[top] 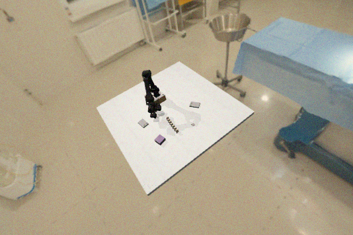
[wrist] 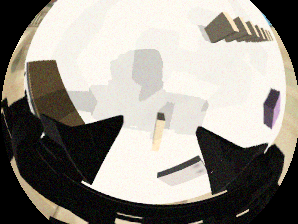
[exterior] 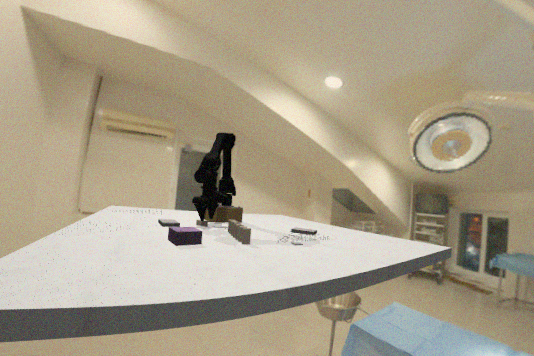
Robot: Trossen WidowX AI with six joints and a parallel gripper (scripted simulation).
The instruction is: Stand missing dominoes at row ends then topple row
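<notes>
A row of several standing dominoes (top: 172,125) (exterior: 239,232) (wrist: 221,28) runs across the white table; in the wrist view it is at the upper right. A loose domino (wrist: 157,136) (exterior: 201,223) lies flat on the table, apart from the row's arm-side end. My gripper (wrist: 161,125) (top: 156,113) (exterior: 208,218) is open and empty, pointing down above the loose domino. In the wrist view that domino appears between the two fingertips, lengthwise between them. In the top view the gripper hides it. I cannot make out a second loose domino.
A brown block (top: 160,99) (exterior: 228,214) (wrist: 56,95) is close beside the gripper. A purple block (top: 160,139) (exterior: 185,236) (wrist: 271,108) is beside the row. One grey tile (top: 143,123) (exterior: 169,222) (wrist: 182,171) is near the gripper, another (top: 194,104) (exterior: 303,231) across the row, near a small flat piece (top: 193,124) (exterior: 297,243).
</notes>
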